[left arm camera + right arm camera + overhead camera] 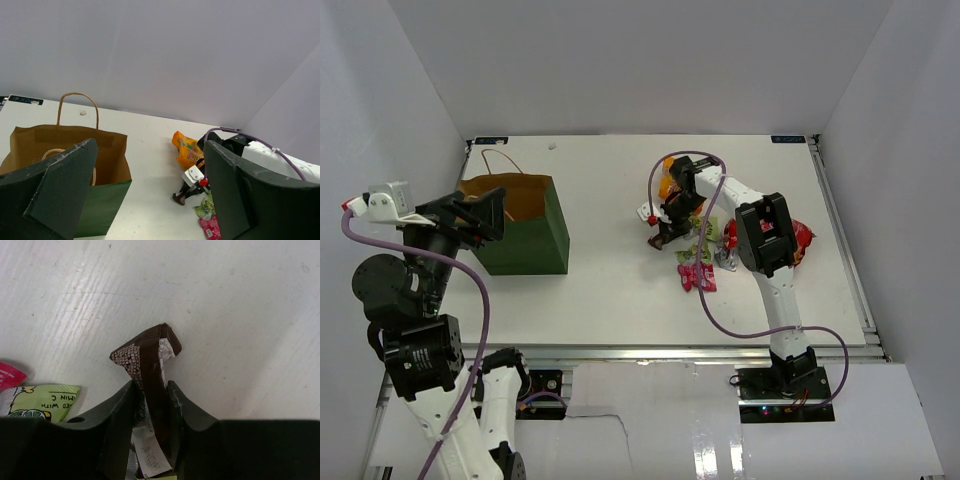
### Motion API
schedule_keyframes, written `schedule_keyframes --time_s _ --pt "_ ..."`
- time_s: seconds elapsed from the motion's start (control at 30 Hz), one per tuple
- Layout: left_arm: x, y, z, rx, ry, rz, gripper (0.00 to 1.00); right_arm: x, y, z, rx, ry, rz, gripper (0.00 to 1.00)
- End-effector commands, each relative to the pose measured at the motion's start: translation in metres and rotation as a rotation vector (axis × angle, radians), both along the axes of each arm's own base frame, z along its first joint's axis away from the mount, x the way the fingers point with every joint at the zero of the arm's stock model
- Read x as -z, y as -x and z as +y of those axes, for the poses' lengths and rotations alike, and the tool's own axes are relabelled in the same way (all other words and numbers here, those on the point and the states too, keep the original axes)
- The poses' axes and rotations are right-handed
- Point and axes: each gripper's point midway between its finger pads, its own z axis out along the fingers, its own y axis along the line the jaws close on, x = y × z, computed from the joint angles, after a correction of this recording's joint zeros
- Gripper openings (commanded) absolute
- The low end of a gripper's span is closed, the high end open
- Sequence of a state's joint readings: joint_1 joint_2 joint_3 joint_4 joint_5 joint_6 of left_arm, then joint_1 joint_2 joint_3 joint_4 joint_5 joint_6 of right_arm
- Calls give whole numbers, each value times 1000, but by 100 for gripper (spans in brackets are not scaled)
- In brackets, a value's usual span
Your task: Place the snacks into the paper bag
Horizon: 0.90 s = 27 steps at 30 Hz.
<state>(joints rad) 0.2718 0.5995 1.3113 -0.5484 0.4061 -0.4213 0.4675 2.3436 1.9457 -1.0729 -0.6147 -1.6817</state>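
Pick step: right jaws pinch the brown bar [150,357] at the bag-side edge of the snack pile [705,255], left jaws wide by the paper bag [525,240] across the worktop [620,290]; next probably lift, carry over, drop into its open top.

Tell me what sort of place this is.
Probably a robotics lab test cell: plain white panels box in the table, and the left arm and right arm are bolted at its near edge.
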Motion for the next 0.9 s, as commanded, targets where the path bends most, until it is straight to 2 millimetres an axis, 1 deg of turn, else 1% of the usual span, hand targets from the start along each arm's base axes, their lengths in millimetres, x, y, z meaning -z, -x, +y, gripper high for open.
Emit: schedule_keyframes --time_s 0.0,0.03,0.07,0.1,0.13,0.17,0.2,0.23,0.3,0.33,0.37,0.4,0.47,0.5,0.53,0.57,0.6,0.63,0.67,0.73,0.77,0.8,0.83,0.87 --pt "-15 5 -7 30 6 -27 98 -21 26 12 9 -46 74 33" --pt "-17 5 -7 35 10 -30 98 -28 27 17 25 -66 82 31" --pt "-19 4 -7 37 13 -34 98 -43 26 24 43 -100 78 30" --pt "-24 5 -10 49 19 -46 98 -59 23 36 106 -152 115 29" --pt "-28 6 -11 55 22 -56 98 -72 24 47 129 -182 129 28" --pt "-33 6 -12 66 30 -63 98 -94 25 57 142 -242 148 25" --pt "-38 8 -14 72 28 -79 98 -118 20 69 160 -290 142 23" --pt "-40 8 -16 84 29 -83 98 -140 19 83 231 -325 190 22" --pt "-49 9 -18 99 31 -100 98 -186 21 105 251 -427 234 20" --pt "-51 10 -20 107 30 -104 98 -215 18 117 320 -482 288 19" --pt "-54 10 -20 112 31 -111 98 -234 19 125 336 -522 315 18" --pt "-56 12 -22 120 31 -116 98 -265 23 138 364 -590 370 18" --pt "-60 15 -24 128 27 -129 98 -295 24 152 407 -653 421 18" --pt "-60 15 -25 133 28 -130 98 -309 30 161 407 -685 446 18" --pt "-62 17 -26 140 27 -135 98 -337 34 170 410 -747 487 20" --pt "-63 19 -27 144 28 -141 98 -349 34 177 425 -783 488 20" --pt "-64 19 -28 150 35 -142 98 -367 44 188 402 -818 495 20" --pt "-66 21 -30 155 39 -147 98 -382 50 196 383 -859 491 19" --pt "-67 22 -31 163 42 -152 98 -400 63 209 363 -909 497 19" --pt "-68 25 -34 175 50 -158 98 -416 75 223 339 -961 489 19" --pt "-69 27 -35 180 50 -162 98 -433 78 228 333 -1021 460 19" --pt "-69 28 -35 184 49 -164 98 -437 91 241 314 -1041 459 19" --pt "-70 31 -37 186 46 -171 98 -440 96 247 310 -1063 450 20" --pt "-70 33 -37 187 42 -175 98 -444 94 253 334 -1096 434 19"
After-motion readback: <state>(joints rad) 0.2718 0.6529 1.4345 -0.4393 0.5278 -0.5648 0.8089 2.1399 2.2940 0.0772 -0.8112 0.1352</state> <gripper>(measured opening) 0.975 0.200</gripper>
